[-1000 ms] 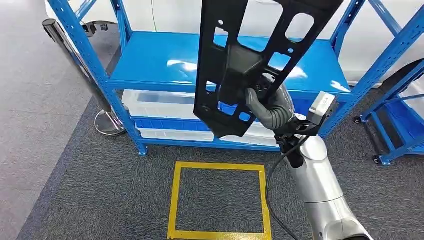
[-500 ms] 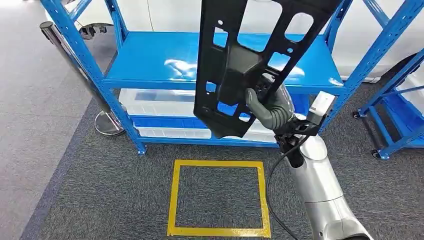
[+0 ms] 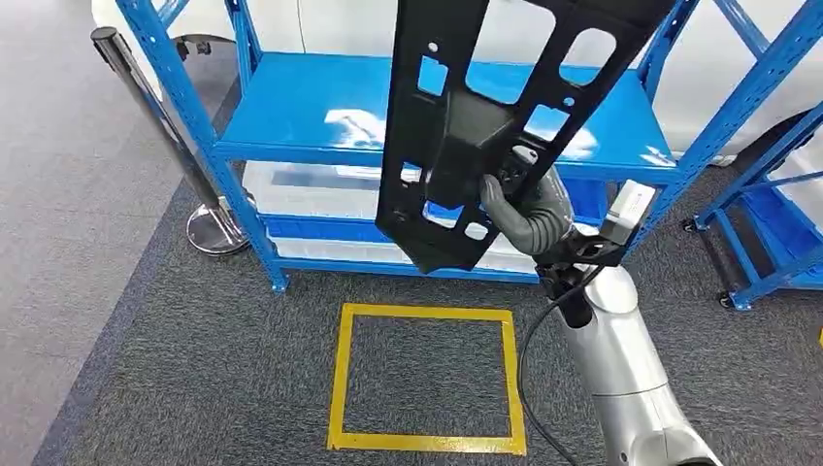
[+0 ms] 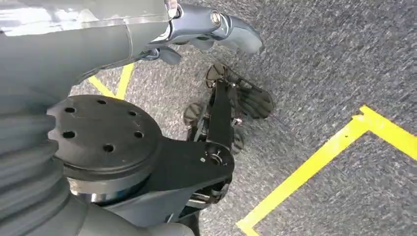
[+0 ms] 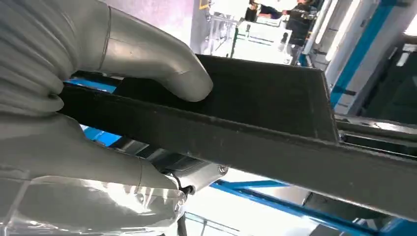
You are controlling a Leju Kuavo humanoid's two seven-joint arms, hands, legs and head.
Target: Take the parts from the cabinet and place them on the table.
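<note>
1. Right hand (image 3: pixel 519 209) grips a long black plastic panel (image 3: pixel 485 116) with cut-out holes, held up in the air in front of the blue shelving rack (image 3: pixel 320 107). In the right wrist view the thumb (image 5: pixel 152 59) presses one face of the panel (image 5: pixel 275 128), other fingers wrap the opposite side.
2. Panel long axis near upright, tilted: lower end toward the robot's left and down, upper end leaning right and cut off by the frame top. Not touching any shelf.
3. Containers: clear plastic bins (image 3: pixel 311 189) sit on the rack's lower shelf under the blue top shelf; contents too unclear to tell.
4. No readable writing or labels.
5. Left hand (image 4: pixel 211 27) hangs over grey carpet (image 4: pixel 344 59); fingers open, holding nothing.
6. Floor: yellow tape square (image 3: pixel 427 379) on the carpet in front of the rack; a stanchion post (image 3: pixel 160 116) with a round base near the rack's left leg.
</note>
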